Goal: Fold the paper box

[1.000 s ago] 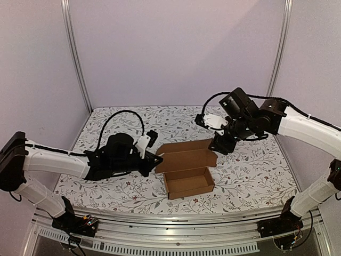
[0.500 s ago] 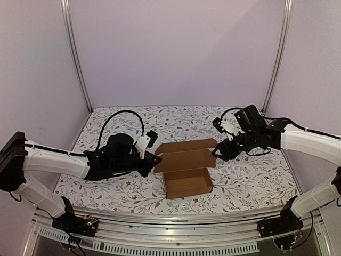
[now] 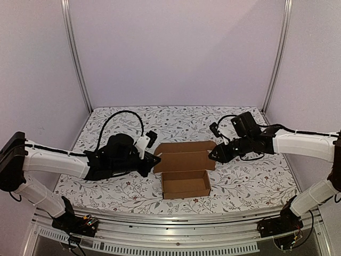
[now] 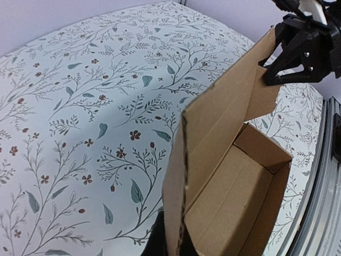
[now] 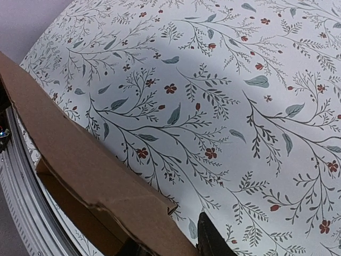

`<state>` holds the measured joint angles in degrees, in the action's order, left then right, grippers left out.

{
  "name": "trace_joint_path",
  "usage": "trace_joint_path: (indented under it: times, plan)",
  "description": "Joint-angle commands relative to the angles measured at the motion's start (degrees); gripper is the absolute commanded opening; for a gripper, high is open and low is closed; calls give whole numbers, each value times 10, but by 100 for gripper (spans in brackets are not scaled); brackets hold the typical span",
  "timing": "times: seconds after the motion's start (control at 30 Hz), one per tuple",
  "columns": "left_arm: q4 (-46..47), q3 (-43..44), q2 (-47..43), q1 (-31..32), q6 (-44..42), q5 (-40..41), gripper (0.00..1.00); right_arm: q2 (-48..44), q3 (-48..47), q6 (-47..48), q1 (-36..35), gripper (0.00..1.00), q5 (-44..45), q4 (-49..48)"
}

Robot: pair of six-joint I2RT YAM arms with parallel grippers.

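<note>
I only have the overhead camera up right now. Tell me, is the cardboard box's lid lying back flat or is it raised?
Observer: The left wrist view shows the paper box with its lid raised steeply over the open tray, not lying flat.
Operator: Okay, and where exactly is the right gripper on it?
Observer: In that same view the right gripper has a finger on each side of the small side flap at the lid's far end. It is not pinching yet.
</note>
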<state>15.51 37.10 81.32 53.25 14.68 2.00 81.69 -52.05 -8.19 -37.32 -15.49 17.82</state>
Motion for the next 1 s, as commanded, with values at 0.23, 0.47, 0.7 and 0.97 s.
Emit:
trace_joint_path:
  times: [0.23,0.47,0.7,0.97]
  plan:
    - [-22,-2,-8,7,11,28,0,-14,46,-12,1,3,-10,-50]
    - [-60,28,1,23,60,77,0,-54,83,-36,-47,0,59,-89]
    - [-121,73,20,70,129,162,0,-103,131,-109,-106,0,197,-150]
    - [-137,85,49,117,172,237,0,-132,163,-172,-179,0,336,-211]
